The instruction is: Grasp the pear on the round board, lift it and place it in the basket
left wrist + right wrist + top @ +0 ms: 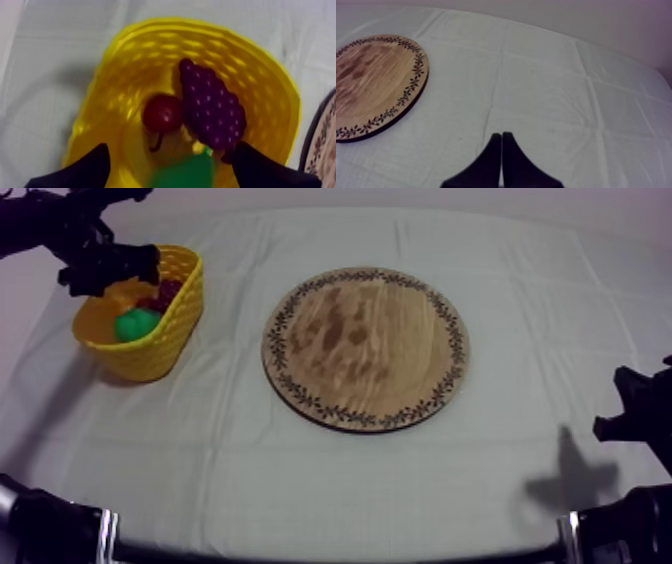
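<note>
Pear [135, 325] is in the basket [165, 348], far left of the surface! A smooth, rounded green shape, it lies among the other toy fruit. Right over it hangs the left end effector [170, 150]. Its black fingers [75, 170] are spread wide, the pear sits loose between them, and nothing is gripped.

Beside the pear are a knobbly purple bunch of grapes [212, 110] and a glossy small red fruit [162, 113] with a dark stalk. The basket is yellow with a dimpled, woven-look wall, and it looks light.

That lightness is the danger, I reckon. A finger pulling away could clip the rim and drag or tip the basket. The pear also seems perched on rounded fruit, so a nudge might roll it.

Out in the middle, the round wooden board [365, 348] lies bare, with mottled grain and a leafy patterned rim. The grey-white cloth [300, 478] shows soft fold lines. At the near right, the right end effector [501, 160] is pinched into a narrow wedge, holding nothing.
</note>
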Robot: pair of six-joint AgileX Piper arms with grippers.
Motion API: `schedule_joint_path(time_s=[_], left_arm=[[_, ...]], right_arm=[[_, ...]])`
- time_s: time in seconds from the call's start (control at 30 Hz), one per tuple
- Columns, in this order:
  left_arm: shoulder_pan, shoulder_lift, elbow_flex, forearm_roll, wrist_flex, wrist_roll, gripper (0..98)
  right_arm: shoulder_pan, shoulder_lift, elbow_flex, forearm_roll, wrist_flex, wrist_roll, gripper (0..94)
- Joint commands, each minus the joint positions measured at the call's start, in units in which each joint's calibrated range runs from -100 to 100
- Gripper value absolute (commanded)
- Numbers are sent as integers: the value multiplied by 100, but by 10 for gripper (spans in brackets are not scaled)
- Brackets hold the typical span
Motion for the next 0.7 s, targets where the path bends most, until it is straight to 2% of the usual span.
schedule_joint_path(time_s=[0.0, 0.13, 0.23, 0.37, 0.53, 0.67], left_arm=[[-2, -11, -9, -39, -35, 121, 958], [2, -122, -27, -65, -71, 207, 947], [22, -336, 29, -73, -116, 259, 877], [89, -818, 306, -268, -334, 477, 674], [165, -1646, 808, -734, -673, 1003, 394], [137, -2439, 1242, -906, -985, 1203, 161]], right_arm=[[3, 1, 5, 1, -1, -1, 5], [4, 1, 5, 1, -1, -1, 5], [2, 1, 5, 1, -1, -1, 5], [4, 1, 5, 1, -1, -1, 5], [4, 1, 5, 1, -1, 1, 5], [5, 1, 5, 1, -1, -1, 5]])
